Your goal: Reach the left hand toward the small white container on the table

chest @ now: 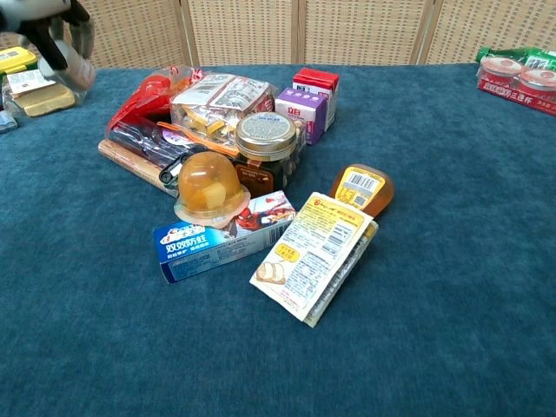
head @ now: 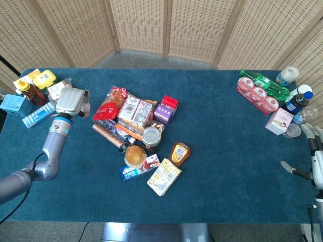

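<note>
My left hand [head: 69, 101] hovers over the table's left side, near the packets at the back left. In the chest view the left hand [chest: 42, 16] is blurred at the top left corner, and its fingers hold a small whitish container [chest: 78, 50] well above the cloth. From the head view the hand hides nearly all of the container. My right hand [head: 314, 150] hovers at the far right edge of the table, fingers apart and holding nothing; the chest view does not show it.
A pile of snacks fills the middle: a red bag [head: 108, 108], a lidded jar [chest: 266, 135], a jelly cup [chest: 208, 186], a blue box [chest: 221, 240]. A yellow tub [head: 44, 78] and a brown bottle [head: 31, 93] sit back left. A pink box [head: 279, 121] and bottles stand back right.
</note>
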Controlling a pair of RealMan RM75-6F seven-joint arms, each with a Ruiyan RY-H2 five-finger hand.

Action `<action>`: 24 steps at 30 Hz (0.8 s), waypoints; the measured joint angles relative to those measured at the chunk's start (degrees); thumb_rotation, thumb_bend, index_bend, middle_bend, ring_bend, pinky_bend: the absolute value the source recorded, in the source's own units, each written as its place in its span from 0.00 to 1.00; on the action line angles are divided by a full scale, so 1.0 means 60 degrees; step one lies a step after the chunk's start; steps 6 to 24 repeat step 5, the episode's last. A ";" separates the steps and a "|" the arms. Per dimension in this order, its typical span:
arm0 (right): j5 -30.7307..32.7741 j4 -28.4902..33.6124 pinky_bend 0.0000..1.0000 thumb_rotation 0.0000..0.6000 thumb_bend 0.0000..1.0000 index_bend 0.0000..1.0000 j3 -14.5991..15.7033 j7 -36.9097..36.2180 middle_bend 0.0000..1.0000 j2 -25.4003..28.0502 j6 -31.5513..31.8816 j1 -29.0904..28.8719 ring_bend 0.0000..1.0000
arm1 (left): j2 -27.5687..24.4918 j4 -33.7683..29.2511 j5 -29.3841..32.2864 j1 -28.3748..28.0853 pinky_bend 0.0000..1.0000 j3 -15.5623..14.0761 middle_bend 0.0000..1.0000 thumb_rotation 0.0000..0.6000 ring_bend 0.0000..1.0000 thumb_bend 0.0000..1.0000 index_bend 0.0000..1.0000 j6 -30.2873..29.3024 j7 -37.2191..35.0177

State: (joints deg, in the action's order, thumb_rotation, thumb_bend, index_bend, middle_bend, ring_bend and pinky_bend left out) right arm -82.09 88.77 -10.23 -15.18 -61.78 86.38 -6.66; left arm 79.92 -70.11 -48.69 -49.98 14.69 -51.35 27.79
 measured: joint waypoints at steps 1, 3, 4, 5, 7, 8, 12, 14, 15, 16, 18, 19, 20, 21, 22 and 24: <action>-0.0020 0.0026 0.00 1.00 0.00 0.00 0.0005 -0.0002 0.00 0.0015 0.0028 0.0015 0.00 | -0.0168 -0.0283 0.0037 0.0015 0.75 0.0038 0.74 1.00 0.65 0.16 0.66 -0.0096 0.0091; -0.0039 0.0056 0.00 1.00 0.00 0.00 0.0007 -0.0012 0.00 0.0033 0.0064 0.0031 0.00 | -0.0554 -0.0909 0.0121 0.0047 0.75 0.0119 0.74 1.00 0.65 0.16 0.66 -0.0315 0.0302; -0.0048 0.0074 0.00 1.00 0.00 0.00 0.0006 -0.0022 0.00 0.0043 0.0078 0.0038 0.00 | -0.0713 -0.1155 0.0155 0.0058 0.75 0.0150 0.74 1.00 0.65 0.15 0.66 -0.0413 0.0396; -0.0054 0.0085 0.00 1.00 0.00 0.00 0.0005 -0.0027 0.00 0.0050 0.0082 0.0040 0.00 | -0.0910 -0.1453 0.0205 0.0071 0.75 0.0189 0.74 1.00 0.65 0.15 0.66 -0.0540 0.0521; -0.0054 0.0085 0.00 1.00 0.00 0.00 0.0005 -0.0027 0.00 0.0050 0.0082 0.0040 0.00 | -0.0910 -0.1453 0.0205 0.0071 0.75 0.0189 0.74 1.00 0.65 0.15 0.66 -0.0540 0.0521; -0.0054 0.0085 0.00 1.00 0.00 0.00 0.0005 -0.0027 0.00 0.0050 0.0082 0.0040 0.00 | -0.0910 -0.1453 0.0205 0.0071 0.75 0.0189 0.74 1.00 0.65 0.15 0.66 -0.0540 0.0521; -0.0054 0.0085 0.00 1.00 0.00 0.00 0.0005 -0.0027 0.00 0.0050 0.0082 0.0040 0.00 | -0.0910 -0.1453 0.0205 0.0071 0.75 0.0189 0.74 1.00 0.65 0.15 0.66 -0.0540 0.0521; -0.0054 0.0085 0.00 1.00 0.00 0.00 0.0005 -0.0027 0.00 0.0050 0.0082 0.0040 0.00 | -0.0910 -0.1453 0.0205 0.0071 0.75 0.0189 0.74 1.00 0.65 0.15 0.66 -0.0540 0.0521; -0.0054 0.0085 0.00 1.00 0.00 0.00 0.0005 -0.0027 0.00 0.0050 0.0082 0.0040 0.00 | -0.0910 -0.1453 0.0205 0.0071 0.75 0.0189 0.74 1.00 0.65 0.15 0.66 -0.0540 0.0521; -0.0054 0.0085 0.00 1.00 0.00 0.00 0.0005 -0.0027 0.00 0.0050 0.0082 0.0040 0.00 | -0.0910 -0.1453 0.0205 0.0071 0.75 0.0189 0.74 1.00 0.65 0.15 0.66 -0.0540 0.0521; -0.0054 0.0085 0.00 1.00 0.00 0.00 0.0005 -0.0027 0.00 0.0050 0.0082 0.0040 0.00 | -0.0910 -0.1453 0.0205 0.0071 0.75 0.0189 0.74 1.00 0.65 0.15 0.66 -0.0540 0.0521; -0.0054 0.0085 0.00 1.00 0.00 0.00 0.0005 -0.0027 0.00 0.0050 0.0082 0.0040 0.00 | -0.0910 -0.1453 0.0205 0.0071 0.75 0.0189 0.74 1.00 0.65 0.15 0.66 -0.0540 0.0521; -0.0054 0.0085 0.00 1.00 0.00 0.00 0.0005 -0.0027 0.00 0.0050 0.0082 0.0040 0.00 | -0.0910 -0.1453 0.0205 0.0071 0.75 0.0189 0.74 1.00 0.65 0.15 0.66 -0.0540 0.0521; -0.0054 0.0085 0.00 1.00 0.00 0.00 0.0005 -0.0027 0.00 0.0050 0.0082 0.0040 0.00 | -0.0910 -0.1453 0.0205 0.0071 0.75 0.0189 0.74 1.00 0.65 0.15 0.66 -0.0540 0.0521; -0.0054 0.0085 0.00 1.00 0.00 0.00 0.0005 -0.0027 0.00 0.0050 0.0082 0.0040 0.00 | -0.0910 -0.1453 0.0205 0.0071 0.75 0.0189 0.74 1.00 0.65 0.15 0.66 -0.0540 0.0521; -0.0054 0.0085 0.00 1.00 0.00 0.00 0.0005 -0.0027 0.00 0.0050 0.0082 0.0040 0.00 | -0.0910 -0.1453 0.0205 0.0071 0.75 0.0189 0.74 1.00 0.65 0.15 0.66 -0.0540 0.0521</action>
